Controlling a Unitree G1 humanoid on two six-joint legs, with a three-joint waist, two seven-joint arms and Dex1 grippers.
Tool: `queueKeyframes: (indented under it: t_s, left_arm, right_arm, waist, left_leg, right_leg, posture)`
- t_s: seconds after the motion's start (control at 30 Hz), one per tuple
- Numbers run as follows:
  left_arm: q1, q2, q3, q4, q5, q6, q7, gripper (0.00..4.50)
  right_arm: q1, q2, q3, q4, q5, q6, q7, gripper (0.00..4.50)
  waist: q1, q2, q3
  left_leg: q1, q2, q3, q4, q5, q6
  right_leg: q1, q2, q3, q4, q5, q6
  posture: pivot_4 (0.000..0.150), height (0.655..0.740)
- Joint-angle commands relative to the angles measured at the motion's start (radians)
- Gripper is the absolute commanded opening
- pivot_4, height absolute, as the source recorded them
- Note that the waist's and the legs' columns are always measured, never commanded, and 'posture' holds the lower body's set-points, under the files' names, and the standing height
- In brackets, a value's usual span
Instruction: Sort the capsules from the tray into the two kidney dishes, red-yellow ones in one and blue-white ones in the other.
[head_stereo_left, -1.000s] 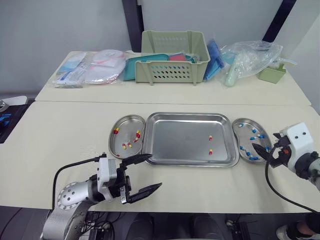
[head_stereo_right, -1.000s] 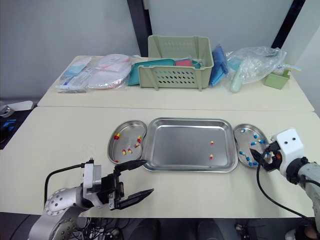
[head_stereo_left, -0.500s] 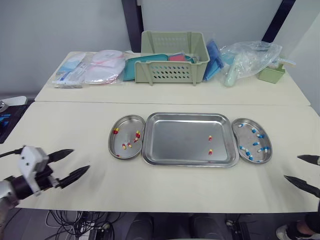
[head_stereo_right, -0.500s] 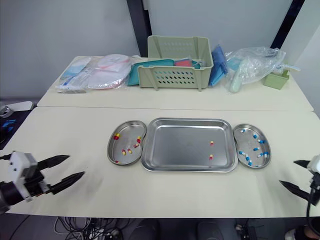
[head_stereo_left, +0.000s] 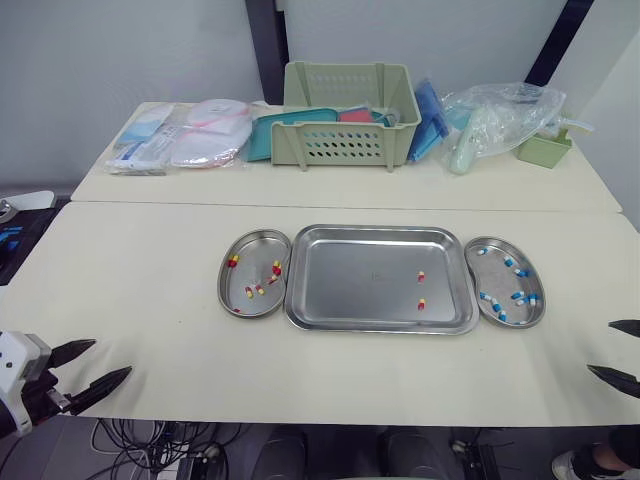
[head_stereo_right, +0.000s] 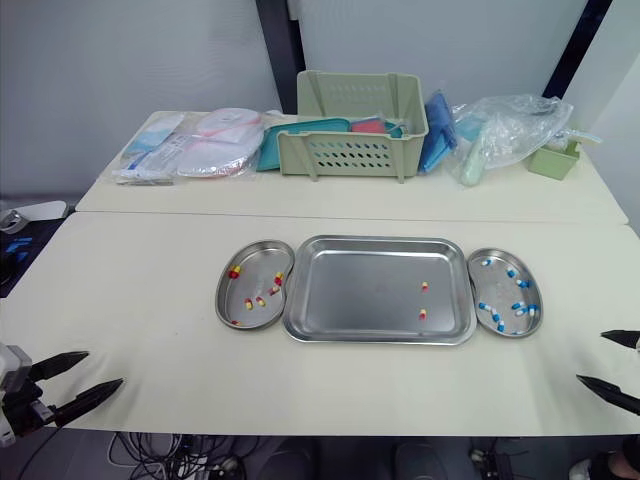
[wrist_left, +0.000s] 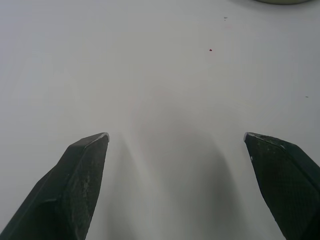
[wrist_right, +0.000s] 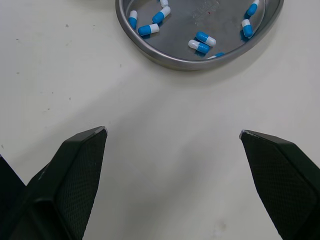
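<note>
Two red-yellow capsules lie apart in the right half of the steel tray, one nearer than the other. The tray sits mid-table, with its left rim against the left kidney dish and its right rim against the right kidney dish. The left dish holds about six sorted red-yellow capsules. The right dish holds blue-white capsules.

The head views give the whole layout but show the capsules small. The right wrist view brings the right dish close, and at least eight blue-white capsules can be counted there, two of them touching.

The left wrist view looks down on bare table top between the spread fingers of the left gripper. That gripper hovers at the near left corner, wide open and holding nothing. The right gripper hovers at the near right edge, just near of the right dish, equally wide open and empty.

The cream table abuts a far table carrying one green slotted basket, flat packets, a clear plastic bag and a small green container. Behind them stand a grey wall and a dark post. Cables lie on the floor below the near edge.
</note>
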Motion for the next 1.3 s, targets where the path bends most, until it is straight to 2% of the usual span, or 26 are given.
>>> queueKeyframes:
  t_s: [0.03, 0.17, 0.47, 0.67, 0.8, 1.0, 1.07, 1.27, 1.3]
  left_arm:
    - [-0.001, 0.001, 0.029, -0.002, -0.006, -0.018, -0.014, 4.5]
    - [0.016, -0.023, -0.004, -0.084, -0.02, -0.01, -0.038, 4.5]
    - [0.022, -0.091, -0.094, -0.461, -0.096, 0.139, 0.02, 4.5]
    - [0.036, -0.109, -0.101, -0.598, -0.12, 0.228, 0.077, 4.5]
    - [-0.007, -0.105, -0.171, -0.725, -0.117, 0.341, 0.183, 4.5]
    - [-0.294, -0.142, -0.466, -0.821, -0.074, 0.521, 0.341, 4.5]
    - [-0.415, -0.18, -0.583, -0.805, -0.059, 0.546, 0.339, 4.5]
    - [-0.657, -0.263, -0.787, -0.653, 0.004, 0.531, 0.269, 4.5]
    - [-0.693, -0.276, -0.816, -0.626, 0.015, 0.524, 0.248, 4.32]
  right_arm:
    - [0.009, 0.014, -0.031, -0.045, 0.022, -0.009, -0.002, 4.49]
    - [0.056, 0.093, -0.027, -0.172, 0.061, 0.017, -0.027, 4.49]
    - [0.135, 0.347, 0.095, -0.484, 0.132, 0.037, -0.188, 4.49]
    - [0.113, 0.378, 0.147, -0.536, 0.151, 0.062, -0.257, 4.49]
    - [0.107, 0.37, 0.185, -0.54, 0.141, 0.063, -0.269, 4.49]
    - [0.087, 0.367, 0.233, -0.555, 0.137, 0.076, -0.298, 4.49]
    - [0.085, 0.365, 0.25, -0.569, 0.144, 0.09, -0.306, 4.49]
    - [0.096, 0.373, 0.286, -0.613, 0.142, 0.111, -0.34, 4.49]
    - [0.098, 0.375, 0.293, -0.621, 0.141, 0.114, -0.347, 4.5]
  waist:
    - [0.0, 0.0, 0.0]
    - [0.0, 0.0, 0.0]
    - [0.002, 0.0, -0.001]
    - [-0.001, 0.0, -0.001]
    - [0.003, 0.0, -0.001]
    - [0.011, 0.0, -0.002]
    - [0.007, 0.0, -0.002]
    - [0.001, 0.001, -0.002]
    - [0.002, 0.001, -0.002]
  left_leg:
    - [0.0, 0.0, 0.0, 0.0, 0.0, 0.0]
    - [0.0, 0.0, 0.0, 0.0, 0.0, 0.0]
    - [0.0, 0.001, -0.001, 0.0, 0.0, 0.0]
    - [0.0, 0.001, -0.001, 0.0, 0.0, 0.0]
    - [0.0, 0.0, -0.001, 0.001, 0.0, 0.0]
    - [0.0, 0.0, -0.002, 0.002, 0.0, 0.0]
    - [0.0, -0.001, -0.002, 0.002, 0.0, 0.0]
    - [0.0, -0.001, -0.002, 0.002, 0.0, 0.0]
    - [0.0, -0.001, -0.002, 0.002, 0.0, 0.0]
  right_leg:
    - [0.0, 0.0, 0.0, 0.0, 0.0, 0.0]
    - [0.0, 0.0, 0.0, 0.0, 0.0, 0.0]
    - [0.001, 0.0, 0.0, 0.0, 0.0, 0.0]
    - [0.001, 0.0, 0.0, 0.001, 0.0, 0.0]
    - [0.001, 0.0, 0.0, 0.001, 0.0, 0.0]
    - [0.002, 0.0, -0.001, 0.001, 0.0, 0.0]
    - [0.002, 0.0, -0.001, 0.001, 0.0, 0.0]
    - [0.001, 0.001, -0.001, 0.002, 0.0, 0.0]
    - [0.001, 0.001, -0.001, 0.002, 0.0, 0.0]
  posture:
    - [0.15, 0.74]
    - [0.15, 0.74]
    - [0.15, 0.74]
    - [0.15, 0.74]
    - [0.15, 0.74]
    - [0.15, 0.74]
    - [0.15, 0.74]
    - [0.15, 0.74]
    - [0.15, 0.74]
